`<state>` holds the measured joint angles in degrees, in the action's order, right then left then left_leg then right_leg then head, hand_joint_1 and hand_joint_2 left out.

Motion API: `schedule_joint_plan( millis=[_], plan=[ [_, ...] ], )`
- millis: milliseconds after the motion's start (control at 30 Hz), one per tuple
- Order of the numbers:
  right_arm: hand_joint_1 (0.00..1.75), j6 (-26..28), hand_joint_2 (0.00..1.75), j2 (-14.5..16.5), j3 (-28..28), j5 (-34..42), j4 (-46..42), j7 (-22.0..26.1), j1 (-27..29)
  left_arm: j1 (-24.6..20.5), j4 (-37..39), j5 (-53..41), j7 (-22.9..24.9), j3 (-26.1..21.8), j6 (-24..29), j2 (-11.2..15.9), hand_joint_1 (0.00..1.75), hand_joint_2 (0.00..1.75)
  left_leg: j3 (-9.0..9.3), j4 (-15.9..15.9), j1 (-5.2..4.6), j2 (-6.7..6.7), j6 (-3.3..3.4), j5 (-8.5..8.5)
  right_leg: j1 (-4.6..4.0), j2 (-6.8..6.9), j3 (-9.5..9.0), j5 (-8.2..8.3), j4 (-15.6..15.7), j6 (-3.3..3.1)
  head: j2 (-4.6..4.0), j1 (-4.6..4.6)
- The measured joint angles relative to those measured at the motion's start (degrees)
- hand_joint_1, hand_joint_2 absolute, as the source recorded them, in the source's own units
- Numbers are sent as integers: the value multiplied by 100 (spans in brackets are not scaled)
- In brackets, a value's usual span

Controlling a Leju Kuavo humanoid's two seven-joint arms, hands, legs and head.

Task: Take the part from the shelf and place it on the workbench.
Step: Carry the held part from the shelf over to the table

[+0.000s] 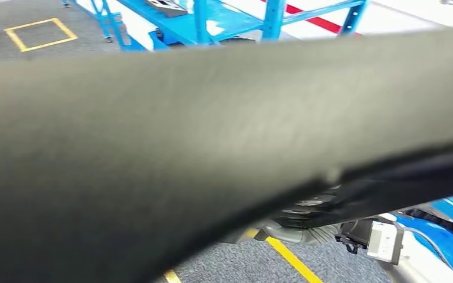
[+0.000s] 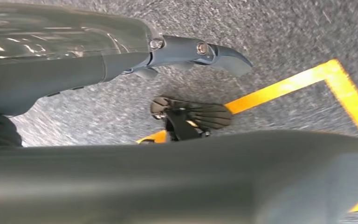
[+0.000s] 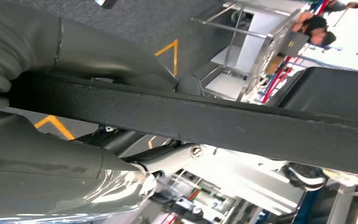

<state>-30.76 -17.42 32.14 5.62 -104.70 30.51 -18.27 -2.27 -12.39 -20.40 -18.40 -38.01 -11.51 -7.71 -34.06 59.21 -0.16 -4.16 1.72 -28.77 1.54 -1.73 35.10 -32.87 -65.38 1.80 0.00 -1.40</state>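
Dark grey textured part [image 1: 212, 135] blocks most of my head cam, slanting across right up close, with the blue shelf [image 1: 236, 20] behind it over grey carpet. On the left wrist cam, my left hand [image 2: 121, 65] has its fingers stretched over the carpet, clear of the part. On the right wrist cam, my right hand [image 3: 74, 60] is open against the part, fingers stretched out.

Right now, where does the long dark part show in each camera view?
Head view: part, a blurred band across the whole picture.
Left wrist view: part, a wide grey surface beside the left hand.
Right wrist view: part, a black bar against the right hand.
Shared landmark: yellow floor tape.
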Motion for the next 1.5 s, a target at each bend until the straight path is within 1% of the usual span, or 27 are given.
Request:
schedule_joint_plan(
  millis=[33, 100, 167, 233, 300, 367, 400, 467, 533, 600, 667, 700, 767, 833, 900, 933, 967, 1033, 1067, 1133, 1200, 1233, 1267, 1333, 1400, 1433, 1500],
  plan=[
    [175, -1, 175, 0, 1, -2, -4, 3, 3, -8, 0, 0, -15, -10, 5, 4, 0, 0, -16, 30, 2, -82, -25, -16, 12, -115, -114, 124, 290, -7, 0, -2],
    [175, -10, 175, 2, 2, -2, -13, 9, 10, -10, 0, 1, -43, -37, 27, 20, 0, 0, -62, 65, 11, -215, -78, -27, 15, -241, -193, 147, 492, -38, 0, -4],
    [175, -26, 175, 15, 2, 3, -20, 16, 1, 12, 0, 1, -69, -71, 40, 45, 0, 0, -86, 71, 33, -284, -124, -28, 8, -125, -214, 149, 513, -93, 0, -5],
    [175, -37, 175, 37, 1, 15, -27, 31, -15, 19, 0, 0, -86, -90, 39, 74, 0, 0, -177, 260, 27, -70, -183, -150, 20, 18, -246, 147, 530, -156, 0, -9],
    [175, -43, 175, 50, 1, 33, -31, 66, -14, -5, 0, -2, -90, -98, 63, 109, 0, 0, -480, 872, 31, 238, -245, -453, 17, 178, -273, 123, 534, -202, 0, -12],
    [175, -45, 175, 63, 2, 51, -30, 103, 2, -17, 0, -7, -75, -103, 106, 142, 0, 0, -824, 1532, 57, 328, -282, -675, 11, 340, -296, 91, 533, -218, 0, -12],
    [175, -44, 175, 74, 2, 54, -30, 116, 11, -10, 0, -11, -58, -104, 121, 155, 0, 0, -881, 1626, 65, 339, -286, -647, 11, 415, -314, 72, 532, -215, -1, -13],
    [175, -37, 175, 101, 2, 51, -30, 143, 24, 14, 0, -17, -25, -105, 145, 192, 0, 0, -665, 1162, 65, 397, -262, -303, 10, 556, -379, 23, 533, -197, -1, -13],
    [175, -16, 175, 123, 1, 40, -30, 183, 33, 15, 0, -19, -2, -108, 153, 233, 0, 0, -304, 433, 12, 604, -201, 4, -1, 681, -451, -32, 542, -163, 0, -14],
    [175, 17, 175, 139, 0, 15, -26, 224, 56, 3, 0, -31, 22, -114, 156, 272, 0, 0, -171, 139, -49, 738, -141, 49, -21, 791, -489, -65, 564, -111, 0, -16],
    [175, 53, 175, 164, -1, -20, -20, 267, 83, 20, 0, -51, 58, -124, 156, 316, 0, 0, -169, 97, -61, 657, -90, 44, -29, 892, -532, -83, 610, -49, 0, -18],
    [175, 69, 175, 179, -5, -38, -15, 289, 94, 38, 0, -59, 80, -129, 158, 337, 0, 0, -143, 56, -51, 606, -62, 53, -24, 850, -561, -117, 603, -26, 0, -19],
    [175, 93, 175, 197, -24, -63, -3, 333, 127, 46, 0, -62, 137, -137, 170, 367, 0, 0, -75, -24, -19, 505, -2, 77, -17, 570, -471, -316, 317, -11, 0, -21],
    [175, 104, 175, 199, -62, -88, 22, 366, 188, 24, 0, -61, 215, -150, 193, 382, 0, 0, -57, -38, -15, 385, 36, 75, -19, 280, -110, -621, -371, -28, 0, -24],
    [175, 105, 175, 199, -90, -113, 48, 395, 244, 19, 0, -62, 333, -182, 235, 396, 0, 0, -51, -34, -25, 245, 50, 65, -22, 208, 240, -719, -898, -25, 0, -24],
    [175, 103, 175, 199, -97, -123, 56, 403, 258, 25, 0, -65, 402, -199, 265, 399, 0, 0, -44, -30, -27, 176, 49, 60, -22, 198, 304, -619, -914, -20, 0, -24],
    [175, 100, 175, 199, -107, -131, 61, 408, 264, 34, 0, -77, 490, -215, 308, 402, 0, 0, -31, -22, -26, 100, 43, 51, -20, 178, 253, -399, -689, -15, -1, -24],
    [175, 95, 175, 199, -135, -141, 66, 411, 266, 46, 0, -123, 717, -235, 419, 404, 0, 0, -13, 11, -16, -44, 13, 17, -4, -5, 7, 49, 13, -19, -1, -24],
    [175, 88, 175, 199, -153, -143, 64, 412, 272, 44, 0, -151, 848, -244, 481, 405, 0, 0, -27, 40, -9, -121, -13, 1, 6, -128, -102, 173, 303, -24, -1, -25],
    [175, 79, 175, 199, -190, -141, 62, 413, 296, 59, 0, -181, 1064, -269, 579, 410, 0, 0, -78, 69, 15, -248, -71, -6, 1, -254, -173, 170, 472, -54, 0, -28],
    [175, 76, 175, 199, -226, -138, 52, 411, 311, 105, 0, -188, 1257, -317, 644, 409, 0, 0, -102, 73, 37, -337, -131, -7, -8, -156, -206, 170, 521, -103, 0, -30],
    [175, 79, 175, 199, -242, -137, 43, 410, 317, 132, 0, -189, 1337, -343, 667, 404, 0, 0, -116, 114, 34, -268, -159, -42, -3, -90, -229, 168, 535, -137, 0, -32],
    [175, 82, 175, 199, -257, -136, 29, 409, 329, 146, 0, -190, 1396, -366, 681, 400, 0, 0, -175, 250, 29, -136, -186, -128, 4, -13, -252, 166, 550, -166, 0, -34],
    [175, 94, 175, 196, -294, -136, 7, 403, 382, 152, 0, -190, 1451, -393, 693, 393, 0, 0, -469, 863, 32, 195, -244, -435, -1, 158, -289, 142, 561, -211, 0, -39],
    [175, 104, 175, 193, -326, -136, 2, 393, 450, 160, 0, -204, 1487, -413, 694, 381, 0, 0, -815, 1525, 65, 318, -286, -663, -12, 337, -315, 108, 560, -222, 0, -39],
    [175, 109, 175, 192, -341, -136, 1, 389, 482, 176, 0, -214, 1503, -423, 694, 372, 0, 0, -871, 1619, 80, 336, -296, -639, -14, 417, -333, 88, 560, -217, 0, -39],
    [175, 128, 175, 191, -372, -143, -4, 387, 532, 214, 0, -229, 1526, -444, 695, 358, 0, 0, -646, 1154, 94, 406, -291, -310, -14, 559, -398, 38, 560, -193, 0, -39]
  ],
)
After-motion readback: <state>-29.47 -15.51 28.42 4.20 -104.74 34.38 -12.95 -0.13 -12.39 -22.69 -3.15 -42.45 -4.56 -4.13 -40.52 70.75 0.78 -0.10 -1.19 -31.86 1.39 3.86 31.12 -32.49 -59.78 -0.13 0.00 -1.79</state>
